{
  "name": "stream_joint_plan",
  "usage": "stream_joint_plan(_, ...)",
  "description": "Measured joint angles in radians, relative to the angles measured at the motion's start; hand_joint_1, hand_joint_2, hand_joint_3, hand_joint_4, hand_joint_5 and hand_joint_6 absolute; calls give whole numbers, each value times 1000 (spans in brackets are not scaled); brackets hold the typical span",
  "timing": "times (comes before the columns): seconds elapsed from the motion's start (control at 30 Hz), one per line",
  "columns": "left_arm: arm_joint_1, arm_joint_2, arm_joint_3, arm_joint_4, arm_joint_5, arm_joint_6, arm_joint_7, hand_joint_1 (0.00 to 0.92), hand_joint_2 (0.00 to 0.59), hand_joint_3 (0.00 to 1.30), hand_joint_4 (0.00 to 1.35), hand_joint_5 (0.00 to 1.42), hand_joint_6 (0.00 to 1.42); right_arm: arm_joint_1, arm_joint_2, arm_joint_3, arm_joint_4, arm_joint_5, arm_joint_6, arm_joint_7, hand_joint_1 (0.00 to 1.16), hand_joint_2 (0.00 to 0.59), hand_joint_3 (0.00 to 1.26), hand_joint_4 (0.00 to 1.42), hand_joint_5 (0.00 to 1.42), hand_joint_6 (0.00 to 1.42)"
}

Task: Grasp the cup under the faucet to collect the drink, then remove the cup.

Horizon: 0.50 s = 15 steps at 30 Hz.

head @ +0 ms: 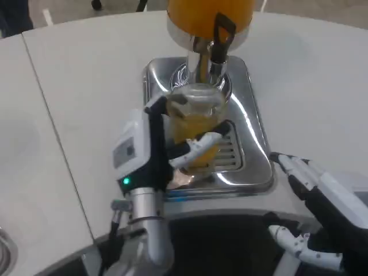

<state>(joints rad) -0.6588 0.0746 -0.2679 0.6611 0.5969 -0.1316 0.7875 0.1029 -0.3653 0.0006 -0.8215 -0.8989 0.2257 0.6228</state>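
A clear cup point(198, 118) partly filled with orange drink is held above the silver drip tray point(253, 144) right under the faucet point(211, 60) of the orange dispenser point(210, 17). My left hand point(150, 146) grips the cup from its left side, fingers wrapped around the front of it. My right hand point(322, 192) hovers at the table's near right edge, beside the tray, fingers apart and holding nothing. The black tap lever point(223, 35) hangs in front of the dispenser above the cup.
The white table point(86, 86) stretches left and right of the tray, with a seam running diagonally on the left. A round metal rim point(4, 247) shows at the bottom left corner.
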Motion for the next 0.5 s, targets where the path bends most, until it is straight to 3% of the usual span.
stream_joint_plan(0.33, 70, 78, 34, -96, -1, -1, -38, 584, 45, 1085, 1097, 1424, 1424, -15, -4, 0, 7, -3, -9, -28, 325, 507, 0, 0, 0, 48)
stream_joint_plan(0.5, 138, 106, 94, -187, -41, 0, -95, 574, 45, 1074, 1098, 1424, 1424, -16, -4, 2, 8, -7, -15, -43, 333, 508, 0, 0, 0, 48)
